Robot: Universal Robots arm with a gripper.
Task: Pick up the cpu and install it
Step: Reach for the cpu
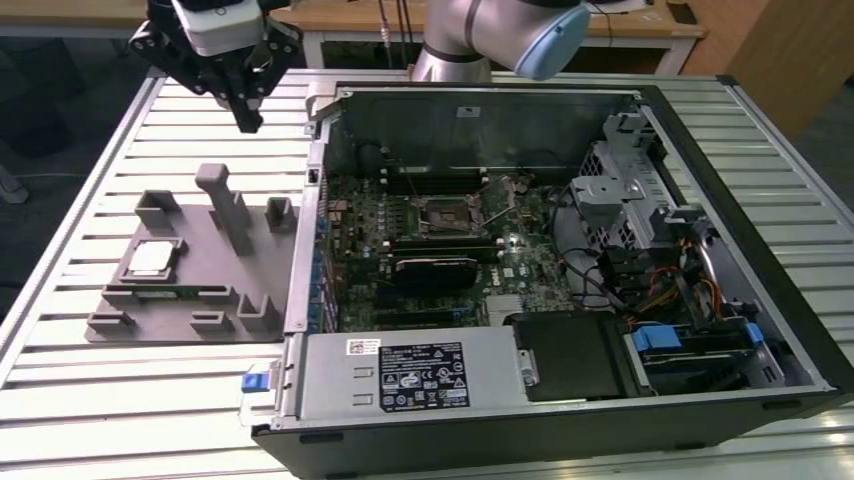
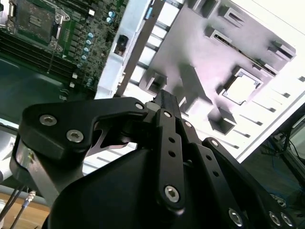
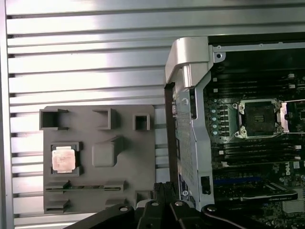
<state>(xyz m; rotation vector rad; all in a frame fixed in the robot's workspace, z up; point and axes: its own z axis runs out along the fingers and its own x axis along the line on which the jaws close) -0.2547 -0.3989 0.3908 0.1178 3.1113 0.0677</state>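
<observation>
One step is in hand: approach. The claw (image 1: pixel 250 124), clenched and empty, hangs beside the grey holder (image 1: pixel 200 268), whose pocket seats the cpu (image 1: pixel 151 258). Grasping likely requires opening and centring over it.

The cpu (image 1: pixel 151 257) is seen as a small flat square chip with a silvery-grey metal top and a thin pale rim. It is laid flat, metal face up, in a square recess of a grey holder block (image 1: pixel 194 245), towards the block's edge on the exterior view's left. The block is set on a slatted metal table (image 1: pixel 120 380) just beside an open computer case (image 1: pixel 694 130). The chip is kept well apart from the square socket (image 1: pixel 447 215) inside that case.
</observation>
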